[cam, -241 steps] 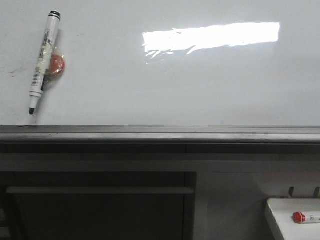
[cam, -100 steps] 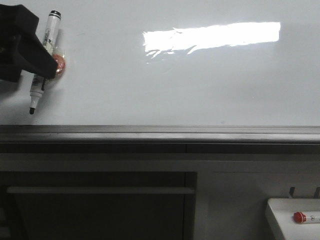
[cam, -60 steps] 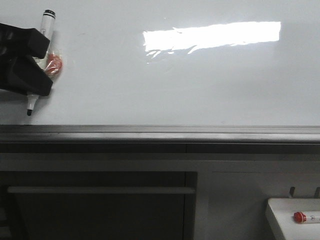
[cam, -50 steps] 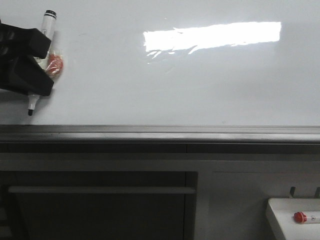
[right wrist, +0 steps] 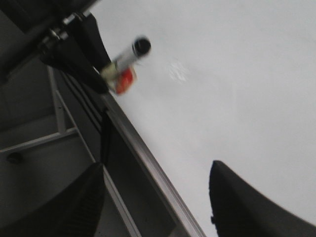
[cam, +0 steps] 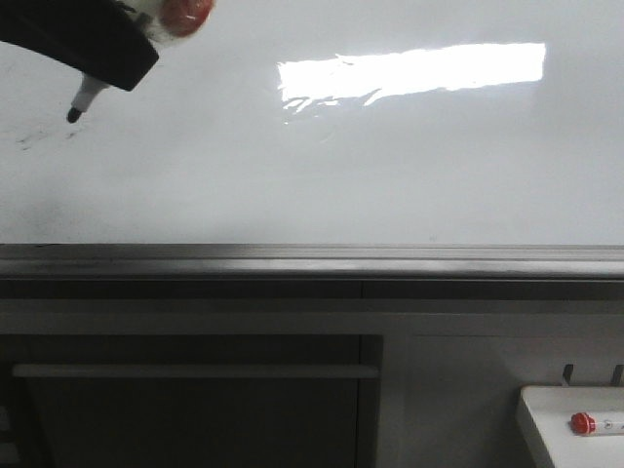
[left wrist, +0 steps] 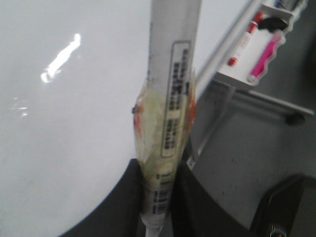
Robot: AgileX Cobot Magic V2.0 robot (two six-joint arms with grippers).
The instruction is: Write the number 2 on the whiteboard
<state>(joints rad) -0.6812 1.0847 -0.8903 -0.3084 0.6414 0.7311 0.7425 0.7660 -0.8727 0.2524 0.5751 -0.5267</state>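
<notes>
The whiteboard [cam: 322,166] fills the upper front view, with a bright glare and a grey rail [cam: 312,259] along its near edge. No number 2 shows on it, only faint grey smudges [cam: 34,136] at the left. My left gripper [cam: 117,58] is at the top left, shut on a white black-tipped marker [cam: 86,97] with an orange taped lump [cam: 185,8]. The tip hangs just above the board. In the left wrist view the marker [left wrist: 170,108] stands between the fingers [left wrist: 126,207]. My right gripper [right wrist: 155,207] is open and empty over the rail.
A small white tray [cam: 546,414] with a red-capped marker [cam: 583,423] sits at the lower right, below the board. In the left wrist view that tray [left wrist: 237,79] holds red and pink markers. A dark frame with a crossbar [cam: 195,370] lies under the rail.
The marker lay on the board at the left. My left gripper came in, closed on it, and has now lifted it up and to the right.
</notes>
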